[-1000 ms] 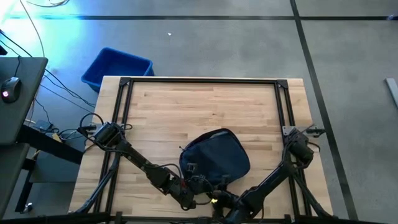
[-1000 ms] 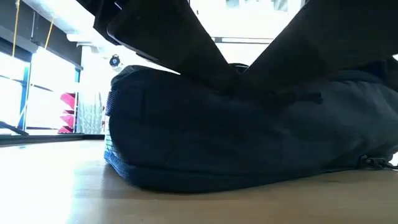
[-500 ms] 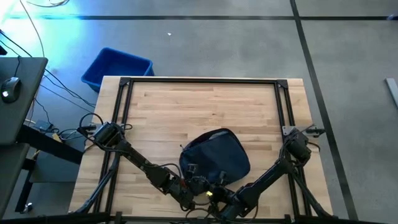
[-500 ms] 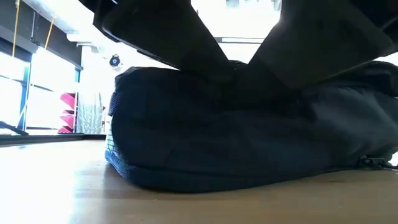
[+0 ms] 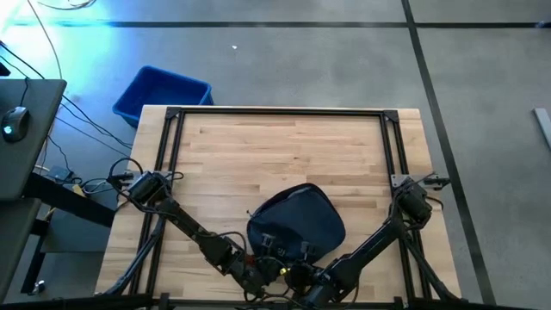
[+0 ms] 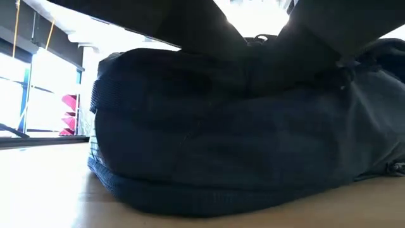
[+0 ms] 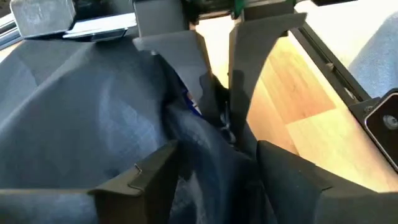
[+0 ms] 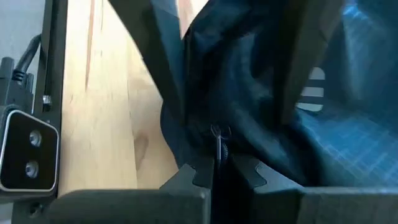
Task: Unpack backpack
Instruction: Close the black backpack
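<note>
So, from the high view the dark navy soft fabric backpack (image 5: 297, 220) sits on the light wooden table (image 5: 284, 146), toward the near edge and a bit right of centre, and both grippers are bunched together at its near rim. The left gripper (image 5: 258, 274) comes in from the left, the right gripper (image 5: 300, 275) from the right — they're just beside each other, so neither arm is really nearer. The bag lies right at both sets of fingers, toward the near side of the table. A bright-blue plastic bin (image 5: 161, 93) sits on the floor off the far left corner, well apart.

Low view: the backpack fills nearly the whole picture, slumped flat on the wood, with both dark arms coming down onto its top. Can't see fingertips here.

Left wrist view: the left gripper (image 7: 214, 165) has its two fingers spread apart, with a ridge of navy fabric running between them — not pinched, as far as I can tell. The other gripper's fingers stand just beyond, on the same fold.

Right wrist view: the right gripper (image 8: 216, 168) is clamped tight, its toothed tips meeting on what looks like a small zipper pull (image 8: 219, 138) at the bag's edge. My guess is the next move is a pull along the zipper line, which runs around the rim.
</note>
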